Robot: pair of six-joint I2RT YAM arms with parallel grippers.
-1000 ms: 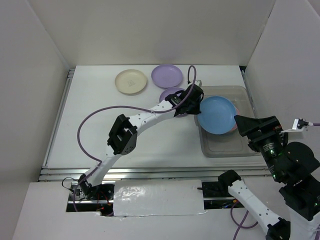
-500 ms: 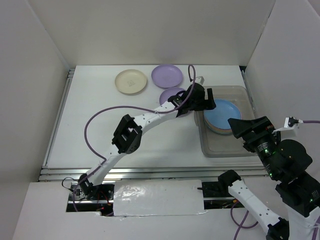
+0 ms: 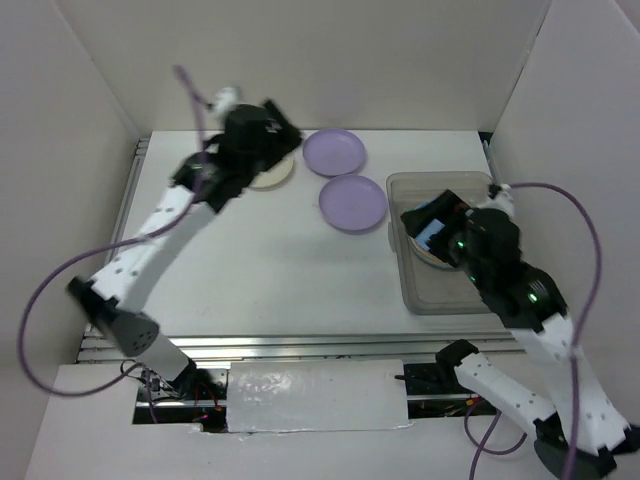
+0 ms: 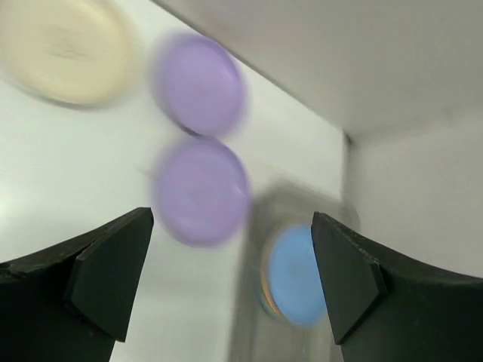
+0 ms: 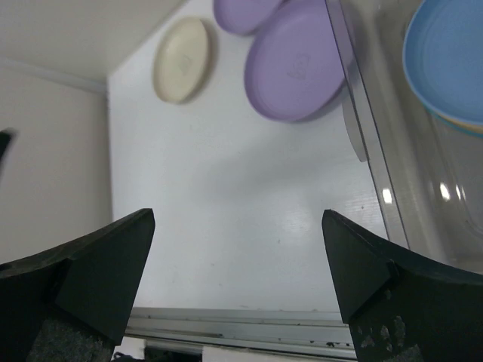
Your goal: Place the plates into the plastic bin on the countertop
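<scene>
I read left gripper (image 4: 230, 290) jaws wide apart, nothing between; it hangs high over back left of countertop (image 3: 260, 260). Right gripper (image 5: 238, 286) jaws spread too, empty, above plastic bin (image 3: 440, 295). Blue plate (image 5: 453, 53) lies in bin atop others. Far lilac plate (image 3: 334, 151), near lilac plate (image 3: 352, 202) and cream plate (image 5: 181, 60) lie on countertop outside bin.
</scene>
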